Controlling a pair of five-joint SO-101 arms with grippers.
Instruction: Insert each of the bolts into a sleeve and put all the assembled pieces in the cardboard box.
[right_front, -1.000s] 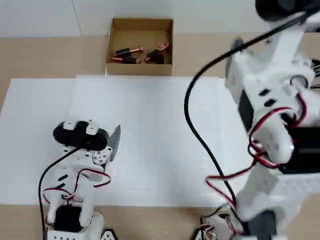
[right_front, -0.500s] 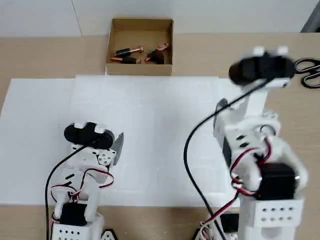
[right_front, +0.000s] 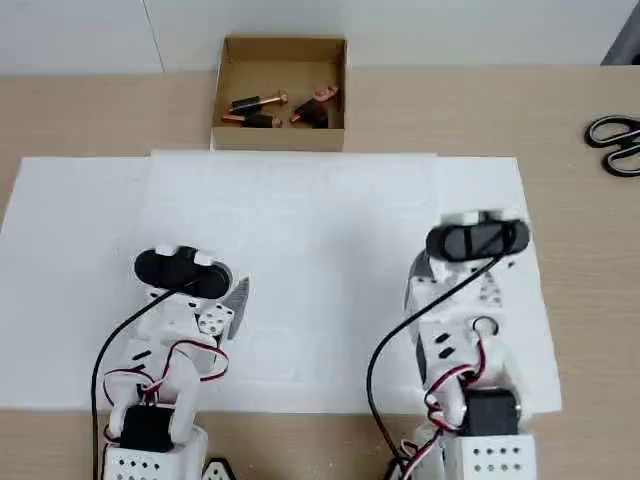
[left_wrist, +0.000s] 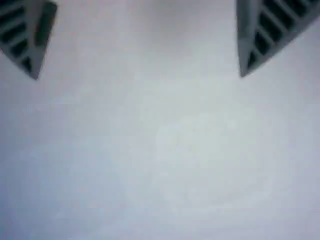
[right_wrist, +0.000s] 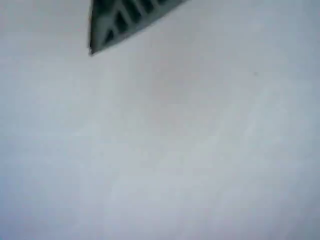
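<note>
Assembled pieces (right_front: 256, 104): copper-and-black bolt-in-sleeve items, several, lying loose inside the cardboard box (right_front: 283, 45). One cluster is set toward one side wall and another (right_front: 314, 108) toward the opposite wall; the exact count cannot be told.

Cardboard box: open-topped, placed on the table (right_front: 100, 110) at its far edge, just beyond the white sheet (right_front: 320, 220).

Left tool (left_wrist: 139, 75): jaws spread wide apart, nothing held between them, pointed down at the white sheet. The arm is folded low near its base at the near edge of the sheet.

Right tool (right_front: 420, 272): likewise folded low over the sheet near its base, well apart from the box. Whether it is apart or together cannot be told.

Scissors (right_front: 614, 145): laid on the table beyond the sheet, on the right arm's side.

Step in hand: judged to be the close of the task, as every piece seen is lodged in the box and both arms are parked. The next move is judged to call for no grasp, only a check that the box holds the full set.
</note>
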